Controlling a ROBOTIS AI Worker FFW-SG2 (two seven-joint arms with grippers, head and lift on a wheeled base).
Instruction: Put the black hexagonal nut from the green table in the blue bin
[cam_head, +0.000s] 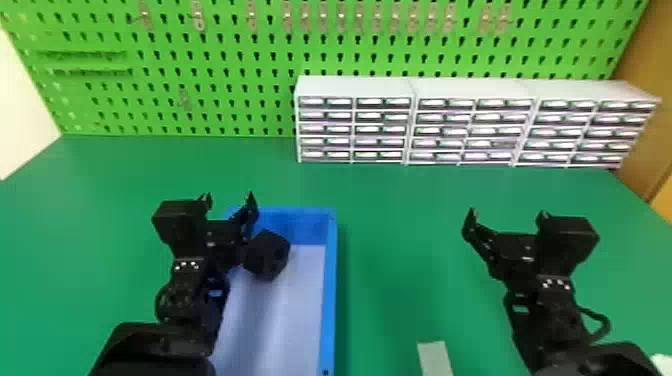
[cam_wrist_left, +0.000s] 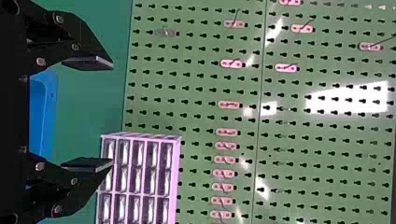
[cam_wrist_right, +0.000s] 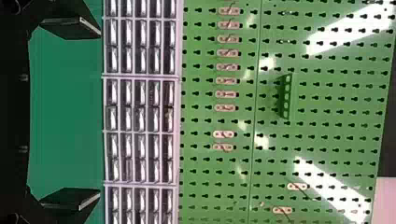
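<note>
Has black hexagonal nut inside blue bin, partly behind left gripper, with fingers spread apart; has right gripper, also spread apart, over green table

Head view angled down, wrist views facing pegboard

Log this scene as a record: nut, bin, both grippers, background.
nut: black hexagonal nut, in the bin, toward its far end
bin: blue bin, on the green table, left of center
left_gripper: left gripper, open, empty, near the bin's far left corner
right_gripper: right gripper, open, empty, over the table right of the bin
background: drawer units before a green pegboard
</note>
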